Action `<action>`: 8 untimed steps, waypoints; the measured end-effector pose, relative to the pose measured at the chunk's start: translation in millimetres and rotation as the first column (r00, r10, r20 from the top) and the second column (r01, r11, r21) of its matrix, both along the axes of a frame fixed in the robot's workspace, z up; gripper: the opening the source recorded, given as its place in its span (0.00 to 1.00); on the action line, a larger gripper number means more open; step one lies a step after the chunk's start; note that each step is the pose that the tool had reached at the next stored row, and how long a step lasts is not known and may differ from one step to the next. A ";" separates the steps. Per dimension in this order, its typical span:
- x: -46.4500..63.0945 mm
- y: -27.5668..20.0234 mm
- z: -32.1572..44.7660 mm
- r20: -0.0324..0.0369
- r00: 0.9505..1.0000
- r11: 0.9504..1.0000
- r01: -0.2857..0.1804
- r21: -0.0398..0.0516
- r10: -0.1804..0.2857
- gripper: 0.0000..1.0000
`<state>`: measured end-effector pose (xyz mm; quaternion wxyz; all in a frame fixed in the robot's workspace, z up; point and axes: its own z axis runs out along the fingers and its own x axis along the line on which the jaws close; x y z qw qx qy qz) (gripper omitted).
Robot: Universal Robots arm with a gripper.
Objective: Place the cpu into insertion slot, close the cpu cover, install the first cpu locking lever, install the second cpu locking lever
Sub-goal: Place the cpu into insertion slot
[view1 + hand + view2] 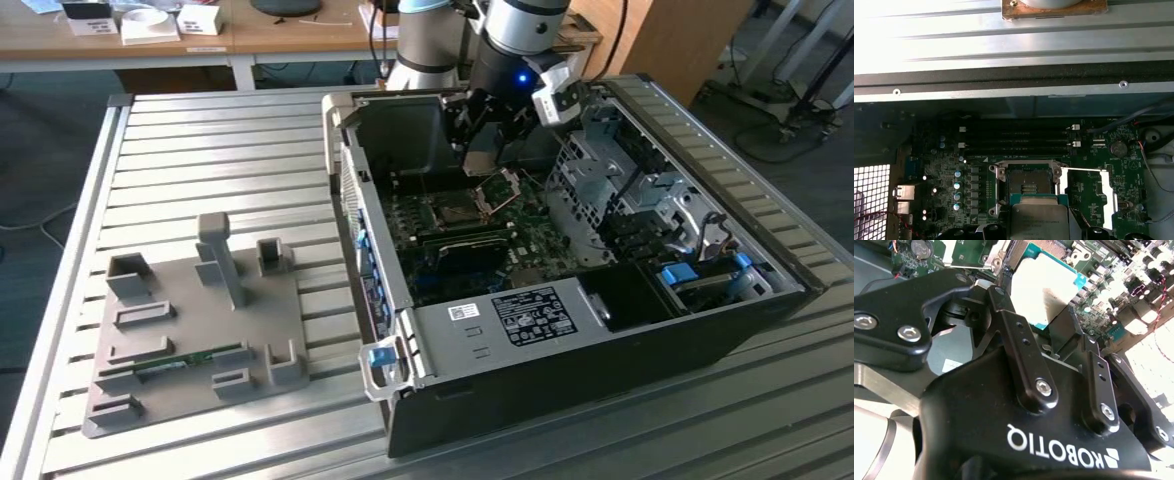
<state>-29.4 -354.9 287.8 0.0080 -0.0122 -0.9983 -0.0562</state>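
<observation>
My gripper hangs inside the open computer case, just above the motherboard. It is shut on the cpu, a flat square chip with a silvery top and a teal edge, held between the black fingers in both wrist views. The insertion slot lies open right beside the chip, a dark square with a silvery rim. The cpu cover is swung open beside the socket and stands tilted up in the exterior view. The cpu hovers close over the board.
Long black memory slots run beside the socket. A metal drive cage fills the case's right side. On the slatted metal table, at the exterior view's left, lies a grey fixture plate with upright holders.
</observation>
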 end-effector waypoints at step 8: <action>0.0 0.0 -0.6 0.000 1.000 1.000 0.005 0.000 -0.005 0.54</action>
